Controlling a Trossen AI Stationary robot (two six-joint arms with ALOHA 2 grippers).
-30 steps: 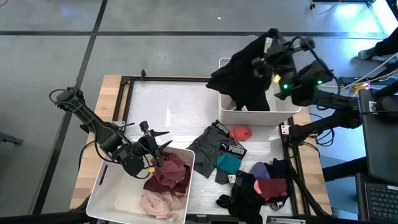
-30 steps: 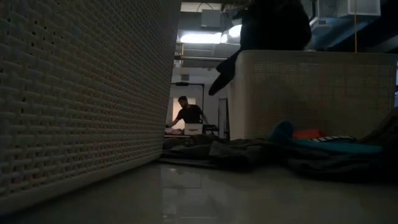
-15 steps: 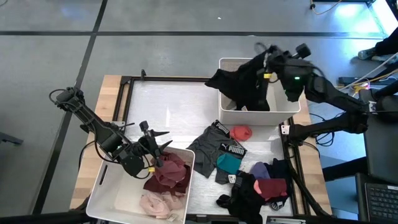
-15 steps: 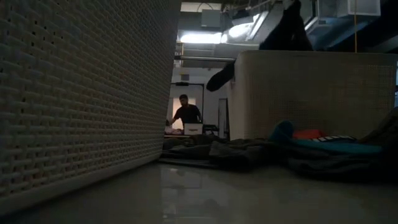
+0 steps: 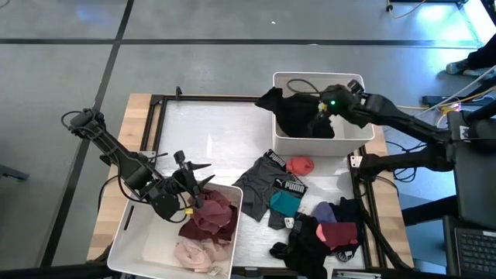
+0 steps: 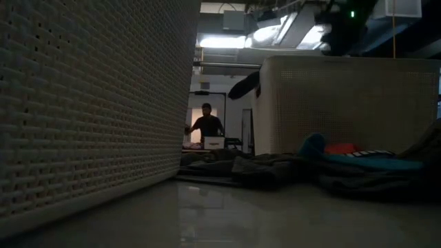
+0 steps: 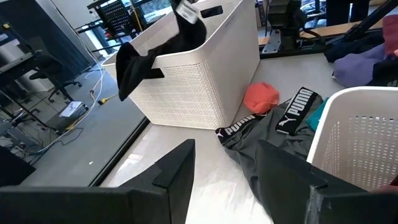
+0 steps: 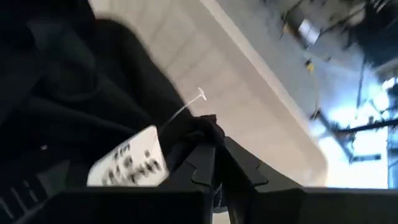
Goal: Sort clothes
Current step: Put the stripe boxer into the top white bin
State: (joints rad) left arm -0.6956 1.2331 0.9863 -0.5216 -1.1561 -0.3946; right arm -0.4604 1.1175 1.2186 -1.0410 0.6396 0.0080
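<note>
High view: I hold my right gripper point(image 5: 322, 108) clamped on a black garment point(image 5: 298, 115) inside the bin point(image 5: 357, 132) at one o'clock. The pile of clothes point(image 5: 314, 213) at five o'clock remains unsorted. Left wrist view: my left gripper point(image 7: 225, 163) waits, fingers apart.

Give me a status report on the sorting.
Right gripper shut on black garment, down in far bin. Left gripper open over near bin. Nothing blocking.
</note>
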